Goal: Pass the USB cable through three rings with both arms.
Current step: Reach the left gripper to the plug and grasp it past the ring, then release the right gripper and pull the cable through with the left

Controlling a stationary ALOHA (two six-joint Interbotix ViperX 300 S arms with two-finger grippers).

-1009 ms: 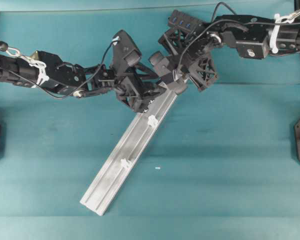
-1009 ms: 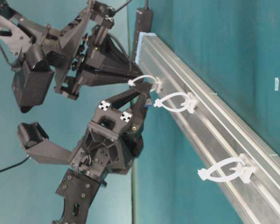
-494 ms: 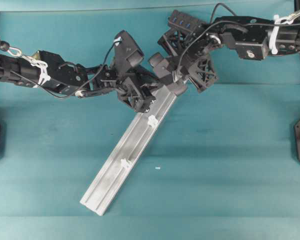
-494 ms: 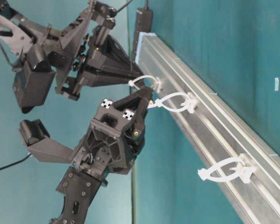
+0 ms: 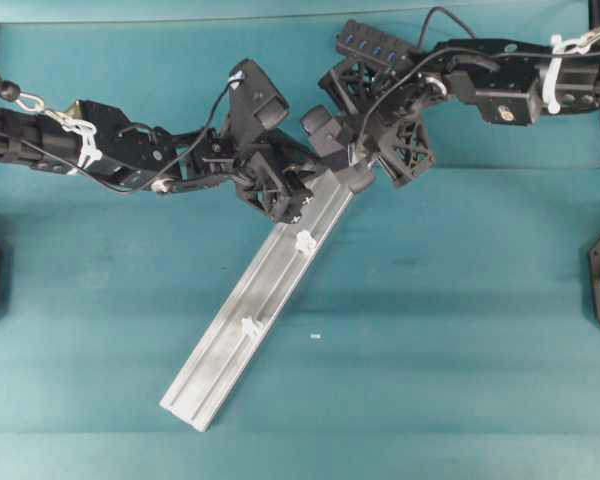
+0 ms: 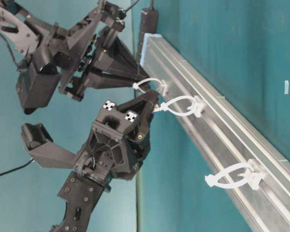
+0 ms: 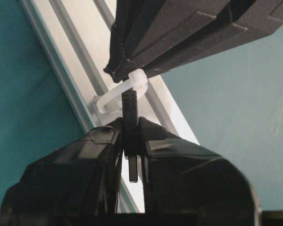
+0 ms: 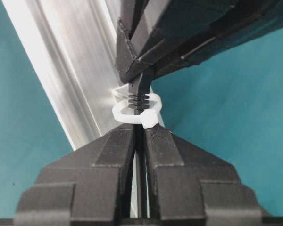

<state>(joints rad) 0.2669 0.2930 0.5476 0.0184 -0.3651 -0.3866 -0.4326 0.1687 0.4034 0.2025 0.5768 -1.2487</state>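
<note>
Over a teal-covered table (image 5: 460, 300), two black jointed robot arms met at the far end of a long silver aluminium rail (image 5: 230, 335) that lay slantwise, its near end toward the table's near-left corner and its far end close to the middle of the far edge. The left arm (image 5: 110, 155) reached in from the left edge and the right arm (image 5: 500, 85) from the far-right corner, beside a black USB hub with blue ports (image 5: 375, 45) at the far edge. Three small translucent white plastic ring clips stood along the rail: the near ring (image 5: 249, 326), the middle ring (image 5: 305, 241) and the far ring (image 7: 125, 89), which sat between the two tools. The left gripper (image 7: 131, 139) was closed on the small black plug (image 7: 129, 106) of the thin black USB cable (image 8: 140, 169), the plug's ribbed collar sitting at the far ring. The right gripper (image 8: 140, 134), facing it across that ring, was pinched tight on the cord just behind the plug, its fingertips (image 8: 118, 136) nearly touching the clip.
</note>
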